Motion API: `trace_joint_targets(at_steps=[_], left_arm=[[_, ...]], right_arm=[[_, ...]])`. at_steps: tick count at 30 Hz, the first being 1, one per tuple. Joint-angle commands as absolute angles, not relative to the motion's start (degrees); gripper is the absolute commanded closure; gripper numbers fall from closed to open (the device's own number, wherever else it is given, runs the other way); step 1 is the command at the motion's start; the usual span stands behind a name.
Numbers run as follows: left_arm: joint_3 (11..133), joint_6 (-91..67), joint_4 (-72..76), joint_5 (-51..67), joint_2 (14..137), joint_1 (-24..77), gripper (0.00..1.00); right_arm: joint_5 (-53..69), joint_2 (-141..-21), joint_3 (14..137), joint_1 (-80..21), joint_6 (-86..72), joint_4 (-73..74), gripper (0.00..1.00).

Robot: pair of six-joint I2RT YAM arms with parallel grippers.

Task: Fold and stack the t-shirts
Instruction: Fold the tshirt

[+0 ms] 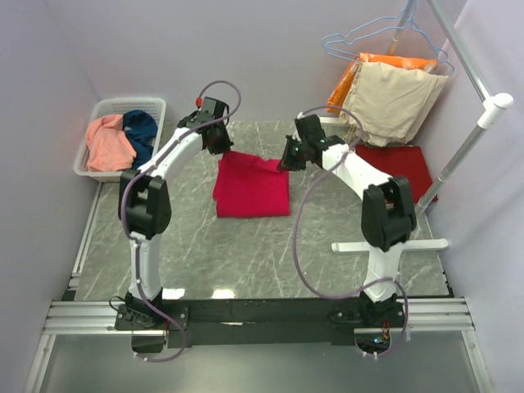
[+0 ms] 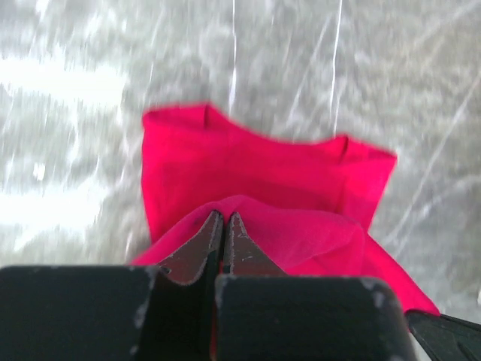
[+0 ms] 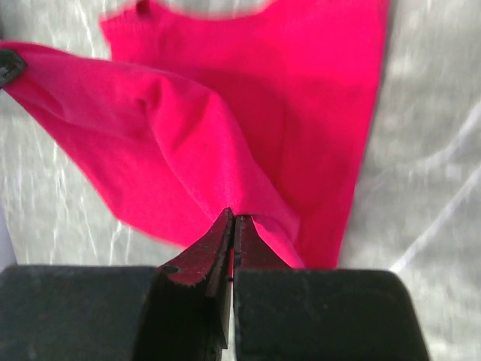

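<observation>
The bright crimson-red t-shirt [image 1: 252, 187] lies partly folded on the middle of the marble table. My left gripper [image 1: 223, 147] is shut on its far left corner and my right gripper [image 1: 286, 158] is shut on its far right corner, both lifting the far edge. In the left wrist view the cloth [image 2: 263, 180] bunches over my closed gripper [image 2: 224, 218]. In the right wrist view the cloth [image 3: 248, 113] hangs from my closed gripper [image 3: 233, 219]. A darker red t-shirt [image 1: 396, 165] lies folded at the right. A salmon-pink t-shirt [image 1: 108, 142] and a dark teal-blue one [image 1: 142, 131] sit in the basket.
A white basket [image 1: 90, 168] stands at the far left of the table. Beige [image 1: 398, 100] and orange [image 1: 370, 62] garments hang on wire hangers from a white rack [image 1: 483, 123] at the far right; the rack's base [image 1: 391, 245] rests on the table.
</observation>
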State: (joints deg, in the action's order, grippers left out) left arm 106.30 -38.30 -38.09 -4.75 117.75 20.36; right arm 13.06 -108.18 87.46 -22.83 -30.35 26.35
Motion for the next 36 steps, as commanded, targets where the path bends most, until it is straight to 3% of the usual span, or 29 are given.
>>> trace_joint_targets(at_steps=[1, 3, 4, 5, 6, 7, 9, 10, 12, 18, 27, 36], left_arm=[[117.0, -35.8, -39.9, -5.6, 124.4, 18.9, 0.99], [120.2, -35.3, -41.2, -5.5, 127.2, 18.2, 0.97], [122.9, -35.2, -42.2, -5.3, 129.6, 17.9, 0.90], [124.3, -34.9, -42.7, -5.4, 130.7, 17.3, 0.79], [125.2, -34.8, -42.9, -6.0, 131.6, 17.0, 0.51], [125.7, -34.6, -42.5, -6.7, 132.4, 16.6, 0.37], [125.5, -34.5, -41.2, -7.8, 132.4, 15.5, 0.16], [125.0, -34.5, -40.7, -8.5, 132.0, 15.1, 0.12], [124.2, -34.5, -38.9, -9.1, 131.4, 13.9, 0.07], [122.9, -34.0, -42.0, -6.2, 129.6, 12.6, 0.06], [98.1, -35.9, -40.3, 2.5, 117.5, 12.6, 0.12], [85.6, -39.1, -37.1, 6.8, 110.9, 12.6, 0.13]], right_arm=[[13.4, -115.3, 97.4, -21.2, -29.4, 27.1, 1.00], [12.6, -117.7, 101.7, -20.7, -29.9, 28.3, 1.00], [12.9, -119.8, 102.8, -20.5, -30.1, 28.5, 1.00], [12.9, -120.7, 105.1, -20.3, -30.7, 29.0, 0.98], [11.4, -121.4, 106.1, -20.1, -31.2, 29.9, 0.92], [10.9, -122.2, 106.6, -19.9, -31.4, 29.5, 0.79], [9.2, -122.3, 106.9, -19.6, -32.8, 28.2, 0.68], [8.6, -122.1, 106.8, -19.2, -33.1, 27.4, 0.61], [6.8, -121.7, 105.8, -18.7, -34.4, 25.5, 0.59], [1.2, -120.6, 104.6, -17.8, -34.5, 26.4, 0.59], [5.5, -115.9, 94.9, -17.9, -28.4, 30.8, 0.58], [12.8, -111.4, 82.2, -17.8, -28.5, 25.2, 0.59]])
